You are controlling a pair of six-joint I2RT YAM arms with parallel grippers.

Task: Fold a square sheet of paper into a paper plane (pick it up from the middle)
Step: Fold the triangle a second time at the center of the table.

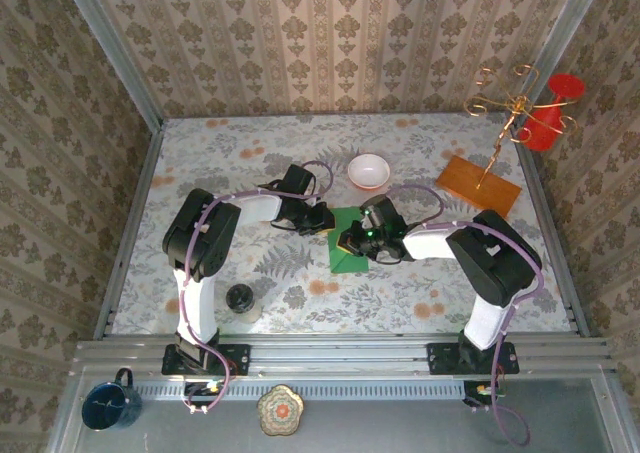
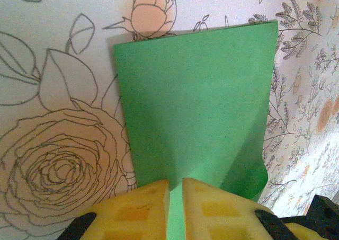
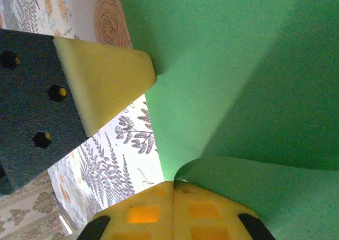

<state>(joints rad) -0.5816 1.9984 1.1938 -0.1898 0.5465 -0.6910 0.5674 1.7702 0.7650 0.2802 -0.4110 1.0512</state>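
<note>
left gripper (image 2: 176,184) on paper (image 2: 196,91) (fingers slightly apart)

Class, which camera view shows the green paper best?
The left wrist view: the green paper fills mid-frame, its far edge and both sides clear against the tablecloth. The right wrist view gives a cropped close-up of a curling fold; the top view, a small, partly covered patch.
</note>
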